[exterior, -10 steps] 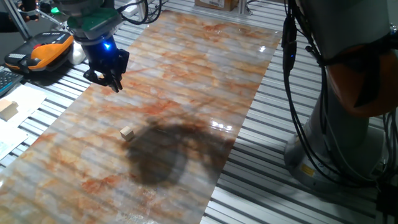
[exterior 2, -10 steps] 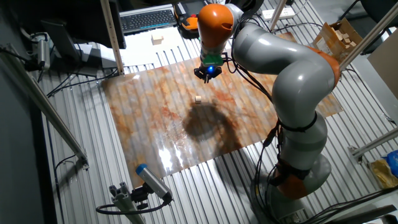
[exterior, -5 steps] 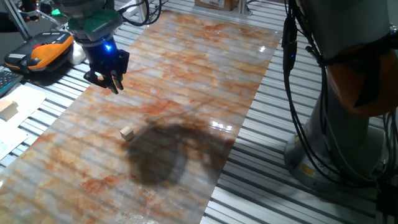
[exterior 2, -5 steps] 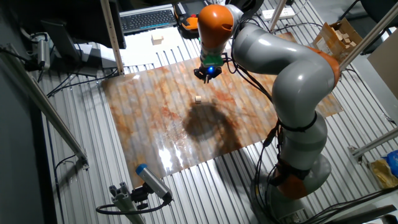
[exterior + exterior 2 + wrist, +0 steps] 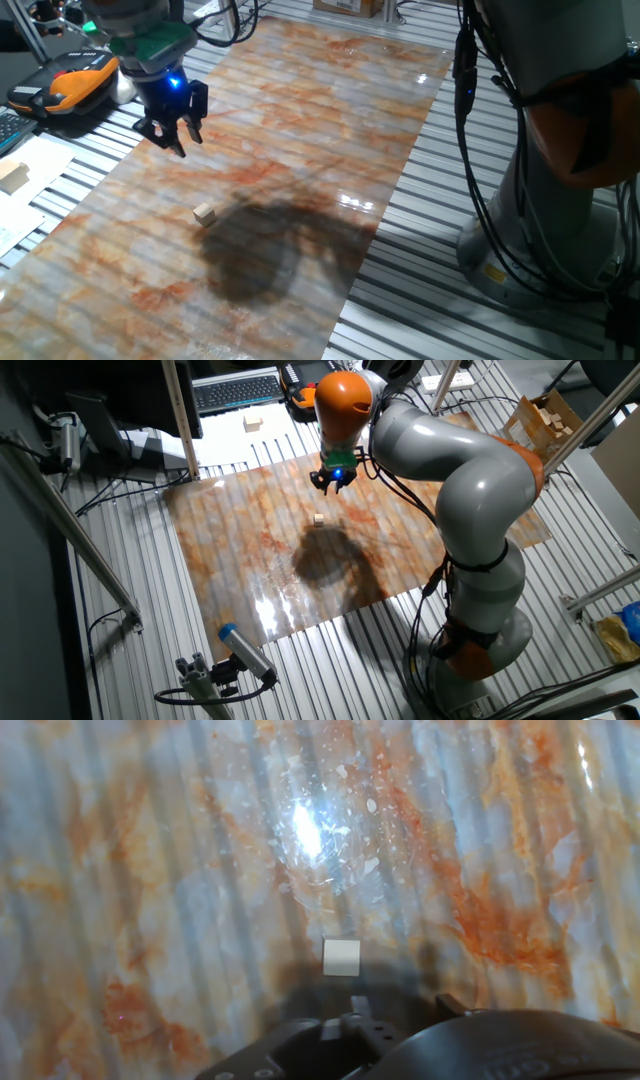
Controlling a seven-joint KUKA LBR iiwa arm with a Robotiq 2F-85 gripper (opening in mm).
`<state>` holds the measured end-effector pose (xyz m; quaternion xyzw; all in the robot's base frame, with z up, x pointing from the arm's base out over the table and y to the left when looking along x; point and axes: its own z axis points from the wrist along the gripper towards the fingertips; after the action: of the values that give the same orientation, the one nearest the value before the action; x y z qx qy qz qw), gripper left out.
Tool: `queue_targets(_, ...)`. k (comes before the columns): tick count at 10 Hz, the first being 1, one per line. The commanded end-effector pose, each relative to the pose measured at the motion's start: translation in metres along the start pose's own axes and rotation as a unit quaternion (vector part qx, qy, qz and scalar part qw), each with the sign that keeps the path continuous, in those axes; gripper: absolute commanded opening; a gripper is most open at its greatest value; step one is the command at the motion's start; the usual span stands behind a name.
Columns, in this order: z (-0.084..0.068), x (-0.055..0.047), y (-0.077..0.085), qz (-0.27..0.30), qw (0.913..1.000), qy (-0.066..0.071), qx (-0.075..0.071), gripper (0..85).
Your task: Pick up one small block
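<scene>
Tan small block [image 5: 205, 213] apart from claw [image 5: 172, 141]

In the hand view the gripper [image 5: 400, 1045] is a dark blur cut off by the bottom edge below the small block [image 5: 341, 957], fingers unreadable

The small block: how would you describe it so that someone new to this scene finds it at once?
Look at the marbled orange-grey sheet covering the table. The small block sits alone beside the dark shadow. It is a tiny tan cube, unlike the larger, flatter pale block lying off the sheet.
</scene>
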<state>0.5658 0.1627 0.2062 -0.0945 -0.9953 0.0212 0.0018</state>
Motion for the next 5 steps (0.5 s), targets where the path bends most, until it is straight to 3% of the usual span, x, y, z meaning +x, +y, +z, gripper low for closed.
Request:
queue_targets(1, 0.001, 0.0, 0.001, 0.003, 1.0, -0.001, -0.001, 51.0)
queue_targets(5, 0.013, -0.002, 0.005, 0.006, 0.9999, -0.007, -0.007, 51.0)
